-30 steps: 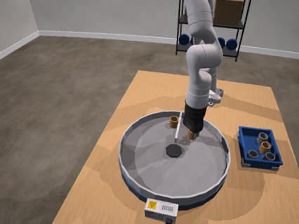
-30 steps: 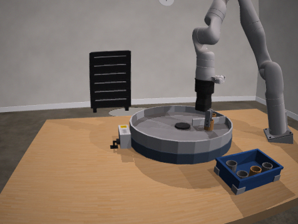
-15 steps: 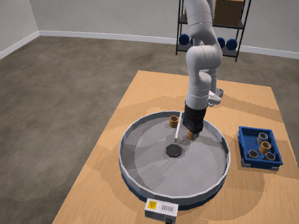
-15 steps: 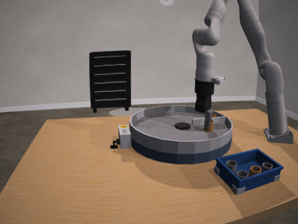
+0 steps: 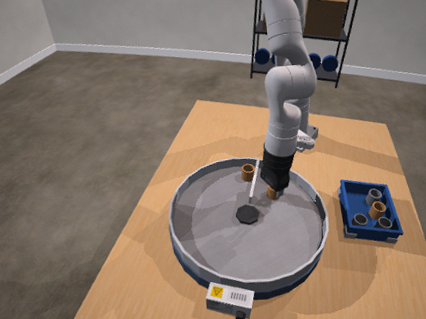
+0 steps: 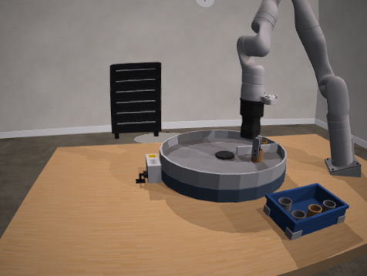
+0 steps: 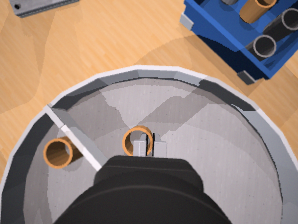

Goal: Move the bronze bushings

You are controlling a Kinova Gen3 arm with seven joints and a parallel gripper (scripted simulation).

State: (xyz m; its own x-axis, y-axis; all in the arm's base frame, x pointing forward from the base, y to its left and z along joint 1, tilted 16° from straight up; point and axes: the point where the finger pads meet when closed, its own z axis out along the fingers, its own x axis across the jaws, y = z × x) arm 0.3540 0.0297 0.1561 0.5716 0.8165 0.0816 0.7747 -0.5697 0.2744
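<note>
My gripper [image 5: 274,191] is shut on the wall of a bronze bushing [image 7: 138,141] and holds it upright low over the grey disc [image 5: 248,225] of the turntable, between the black hub [image 5: 246,214] and the far rim. It shows in the side view [image 6: 257,154] too. I cannot tell if it touches the disc. A second bronze bushing [image 5: 247,173] stands upright on the disc by the far rim, beyond a white divider bar [image 5: 253,180]. The blue crate [image 5: 368,208] on the right holds one bronze bushing [image 5: 378,209] and three steel bushings [image 5: 374,196].
A raised rim [image 5: 182,243] runs around the turntable. A white control box [image 5: 229,297] sits at its front. The arm's base [image 6: 342,167] stands at the table's far edge. A shelf rack [image 5: 328,15] and a black cabinet [image 6: 136,99] stand off the table.
</note>
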